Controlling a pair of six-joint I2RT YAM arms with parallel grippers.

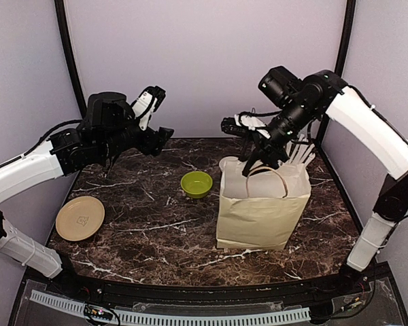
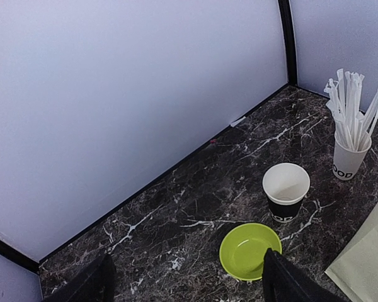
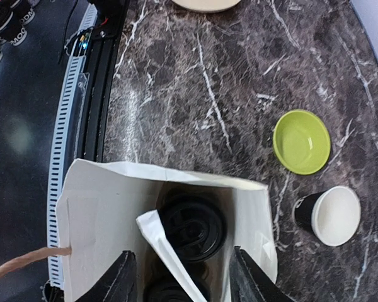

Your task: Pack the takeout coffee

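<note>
A tan paper bag [image 1: 262, 207] stands open at the right of the table. Inside it sits a takeout coffee with a black lid [image 3: 192, 226], and a second black lid [image 3: 169, 292] shows beneath it. My right gripper [image 3: 184, 280] hangs open over the bag's mouth, its fingers [image 3: 120, 277] apart on either side of the upper lid and not touching it. An open black cup with a white inside [image 2: 285, 190] stands on the marble behind the bag, also in the right wrist view [image 3: 331, 215]. My left gripper [image 2: 186, 283] is raised at the left, open and empty.
A lime-green bowl [image 1: 196, 183] sits mid-table, left of the bag. A white cup of straws [image 2: 349, 160] stands at the back right. A tan plate [image 1: 79, 217] lies at the front left. Purple walls close the back and sides.
</note>
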